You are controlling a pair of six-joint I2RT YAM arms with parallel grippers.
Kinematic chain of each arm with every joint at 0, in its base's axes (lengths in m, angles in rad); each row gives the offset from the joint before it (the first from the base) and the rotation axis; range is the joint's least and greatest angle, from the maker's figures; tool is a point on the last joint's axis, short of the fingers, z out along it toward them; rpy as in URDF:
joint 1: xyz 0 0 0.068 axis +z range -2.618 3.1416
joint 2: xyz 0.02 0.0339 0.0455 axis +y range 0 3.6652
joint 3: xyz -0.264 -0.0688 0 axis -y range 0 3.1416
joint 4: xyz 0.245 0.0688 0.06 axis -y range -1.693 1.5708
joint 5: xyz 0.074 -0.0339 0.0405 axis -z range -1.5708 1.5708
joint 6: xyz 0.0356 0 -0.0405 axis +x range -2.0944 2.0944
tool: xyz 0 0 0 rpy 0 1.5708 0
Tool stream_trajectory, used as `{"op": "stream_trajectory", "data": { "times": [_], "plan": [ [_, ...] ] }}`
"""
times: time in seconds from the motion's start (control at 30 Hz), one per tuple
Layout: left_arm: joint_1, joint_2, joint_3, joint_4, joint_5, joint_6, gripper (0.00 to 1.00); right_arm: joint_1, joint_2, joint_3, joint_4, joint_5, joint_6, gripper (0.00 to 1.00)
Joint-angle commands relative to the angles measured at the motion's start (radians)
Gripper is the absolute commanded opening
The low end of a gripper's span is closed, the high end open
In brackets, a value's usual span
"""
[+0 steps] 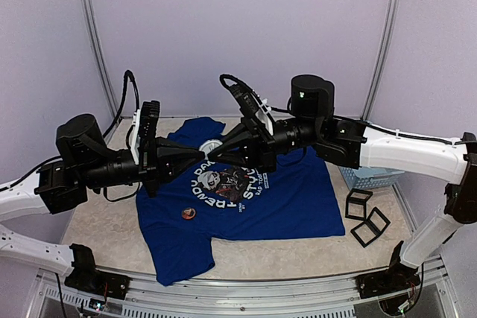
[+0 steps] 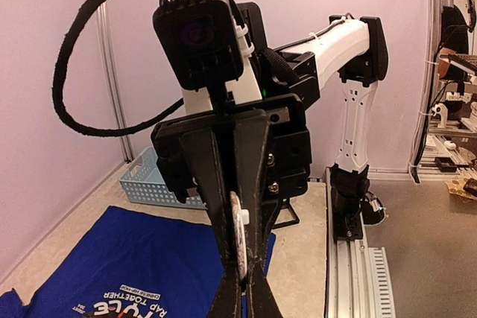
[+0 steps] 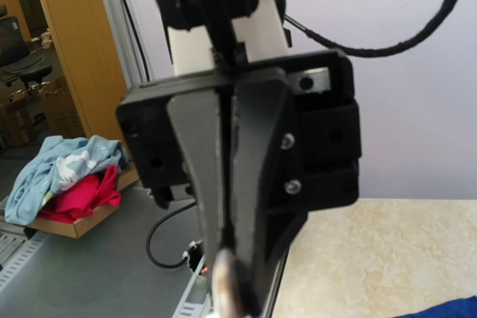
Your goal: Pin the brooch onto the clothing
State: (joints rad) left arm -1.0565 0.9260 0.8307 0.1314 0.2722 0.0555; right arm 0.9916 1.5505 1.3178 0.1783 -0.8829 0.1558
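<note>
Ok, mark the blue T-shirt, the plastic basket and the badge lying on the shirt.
T-shirt [image 1: 298,199], top view, fabric right of print.
basket [image 2: 149,180], left wrist view, side wall.
badge [image 1: 188,214], top view, centre.

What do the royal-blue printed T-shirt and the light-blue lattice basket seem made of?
Royal-blue T-shirt: soft matte cloth, probably cotton; it lies limp with creases. Light-blue lattice basket: rigid moulded plastic, judging by its even grid walls.

you see the brooch [image 1: 211,147], a small round whitish disc, held on edge in the air above the royal-blue t-shirt [image 1: 298,199], which lies spread flat, front up, its round white-lettered print showing.
</note>
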Motion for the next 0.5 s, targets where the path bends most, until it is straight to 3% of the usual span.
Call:
{"op": "stream_trajectory", "data": {
  "times": [0.0,0.1,0.3,0.47],
  "plan": [
    [-0.039,0.010,0.008,-0.021,0.048,0.027,0.00,-0.008,0.036,0.035,-0.022,0.066,0.018,0.07],
    [-0.041,0.004,0.004,-0.018,0.016,0.024,0.00,-0.008,0.030,0.028,-0.038,0.068,-0.001,0.14],
    [-0.039,-0.022,0.004,-0.033,-0.083,0.028,0.00,-0.008,-0.055,-0.036,-0.080,0.009,-0.134,0.52],
    [-0.040,-0.015,0.013,-0.043,-0.072,0.027,0.00,-0.008,-0.116,-0.075,-0.070,0.109,-0.171,0.57]
  ]
}}
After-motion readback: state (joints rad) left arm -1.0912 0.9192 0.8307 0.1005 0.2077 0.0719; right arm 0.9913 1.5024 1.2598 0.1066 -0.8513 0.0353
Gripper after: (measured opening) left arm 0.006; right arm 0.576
